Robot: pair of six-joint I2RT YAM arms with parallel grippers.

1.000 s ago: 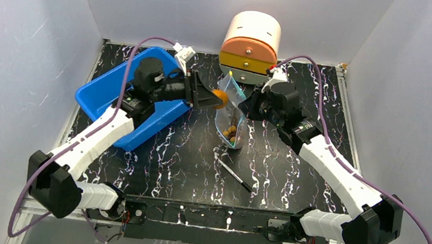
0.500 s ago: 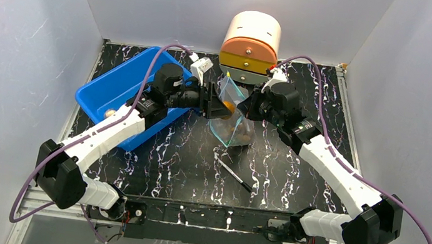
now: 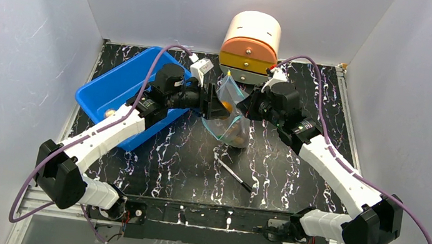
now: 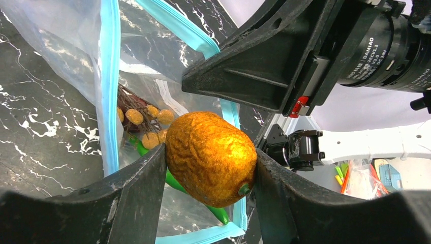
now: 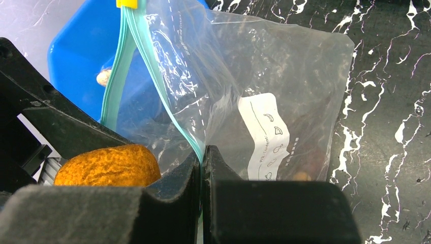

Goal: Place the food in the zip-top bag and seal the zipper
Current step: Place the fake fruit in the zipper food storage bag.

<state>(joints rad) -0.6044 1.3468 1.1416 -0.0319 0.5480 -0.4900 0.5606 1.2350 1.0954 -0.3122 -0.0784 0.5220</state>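
One word, "DAMIAO", marks a motor (image 4: 386,48). The bag (image 5: 274,66) holds brown balls (image 4: 134,117), the tray (image 3: 107,92) a tan lump (image 5: 104,77); left gripper (image 4: 209,162) clamps the orange (image 4: 211,150), right gripper (image 5: 202,162) pinches the zipper (image 4: 109,76).

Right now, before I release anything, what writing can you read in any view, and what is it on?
"DAMIAO": on the black round motor housing at the upper right of the left wrist view; the smaller lines beside it are too small to read.
Unreadable: the white paper label on the clear zip-top bag has a printed line and small icons, too blurred to read.
No other text shows.
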